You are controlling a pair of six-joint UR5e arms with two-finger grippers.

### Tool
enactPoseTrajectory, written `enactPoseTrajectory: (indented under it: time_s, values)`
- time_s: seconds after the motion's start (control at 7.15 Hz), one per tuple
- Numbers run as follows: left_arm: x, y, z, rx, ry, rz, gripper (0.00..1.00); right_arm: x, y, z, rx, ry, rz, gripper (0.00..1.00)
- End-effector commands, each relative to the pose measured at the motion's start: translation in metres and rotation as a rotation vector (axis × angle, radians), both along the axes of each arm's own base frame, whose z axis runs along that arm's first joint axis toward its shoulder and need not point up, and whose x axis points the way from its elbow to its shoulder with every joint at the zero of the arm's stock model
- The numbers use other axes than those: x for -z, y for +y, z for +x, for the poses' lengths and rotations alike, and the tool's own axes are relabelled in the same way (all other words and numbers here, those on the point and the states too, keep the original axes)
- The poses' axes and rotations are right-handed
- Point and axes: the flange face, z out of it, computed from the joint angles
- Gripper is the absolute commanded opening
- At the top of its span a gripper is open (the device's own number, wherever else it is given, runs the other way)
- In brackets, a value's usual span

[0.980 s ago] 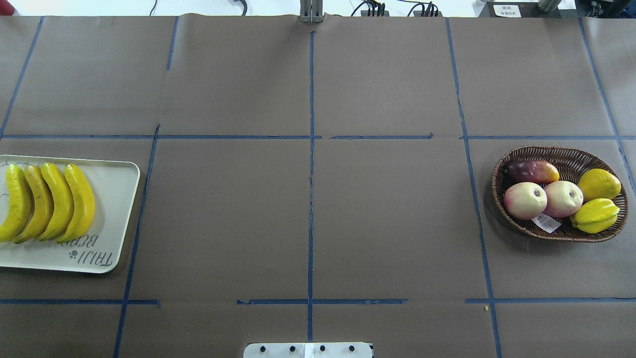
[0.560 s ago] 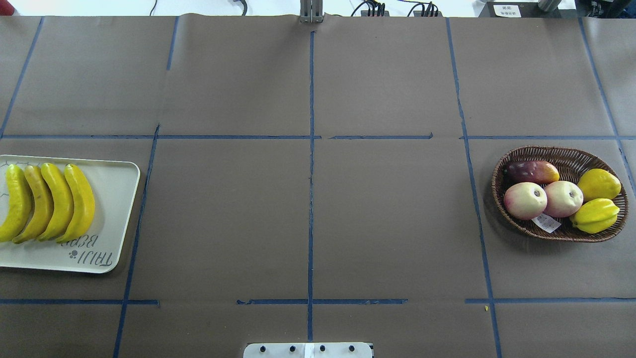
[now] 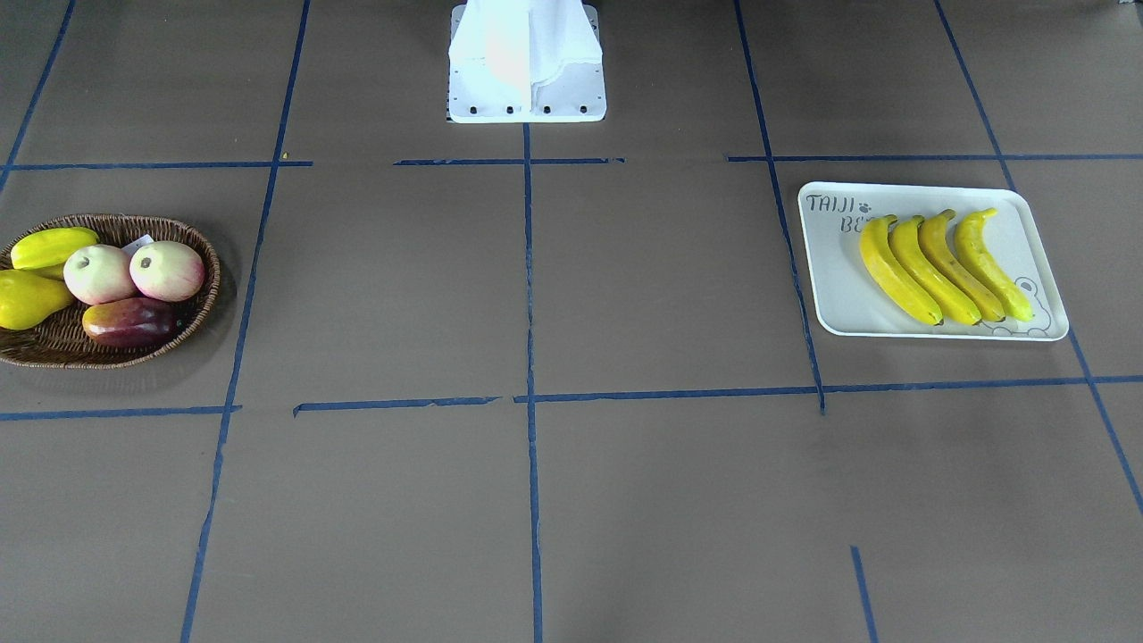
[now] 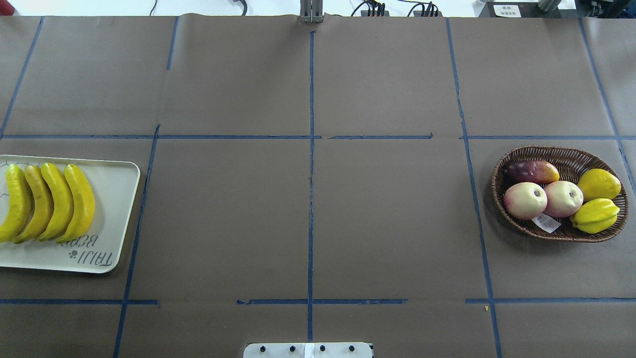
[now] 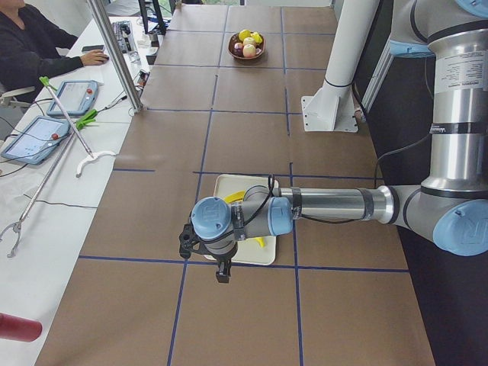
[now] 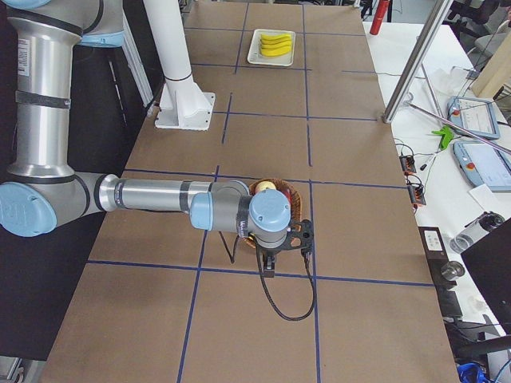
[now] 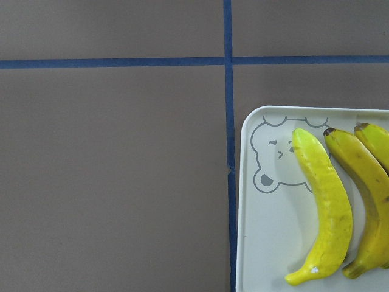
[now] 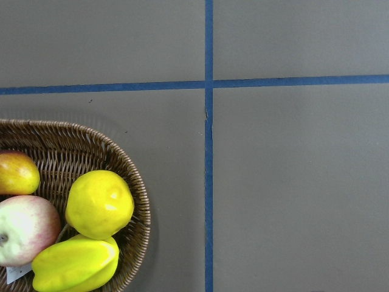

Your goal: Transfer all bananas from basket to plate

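Bananas: four counted, all laid on the plate, side by side and touching, at the robot's left end of the table
Long axis: each banana is laid roughly from the robot's side toward the far side, across the plate's shorter width, with the curves nested the same way
Basket: set at the robot's right end, well apart from the plate; no banana is seen in it
Basket contents: two pink-white round fruits, a dark red mango-like fruit, a yellow pear-shaped fruit, a star fruit and a paper tag
Left gripper: held above the table by the plate's bear-face corner; shown only in the side view, so it cannot be told whether the jaws are parted or closed
Left wrist view: the bear face and the outermost banana are framed at lower right, so the bananas are placed below and off to one side of the tool
Right gripper: held close by the basket; shown only in the side view, jaw state cannot be told
Nearer arm: the bananas are nearer the left arm, the basket nearer the right
Progress (judged): the transfer is taken as complete
Next move (judged): no further pick is called for
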Motion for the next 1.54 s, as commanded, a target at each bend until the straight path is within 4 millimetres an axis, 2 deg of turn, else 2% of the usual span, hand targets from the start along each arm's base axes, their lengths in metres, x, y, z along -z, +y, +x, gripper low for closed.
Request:
enactPoseTrajectory:
  time_s: [0.0, 0.42, 1.4]
  values:
    - [-0.0005, -0.0001, 0.0007, -0.003, 0.000, 0.000, 1.00, -0.0027, 0.0004, 0.0012, 0.001, 0.010, -0.001, 1.00]
    - [0.0001, -0.0008, 0.0007, -0.003, 0.000, 0.002, 1.00, 0.0004, -0.0046, 0.0036, 0.001, 0.042, 0.009, 1.00]
    - [0.0001, -0.0008, 0.0014, -0.004, -0.001, 0.008, 1.00, -0.0011, -0.0011, 0.0030, 0.001, 0.037, 0.005, 1.00]
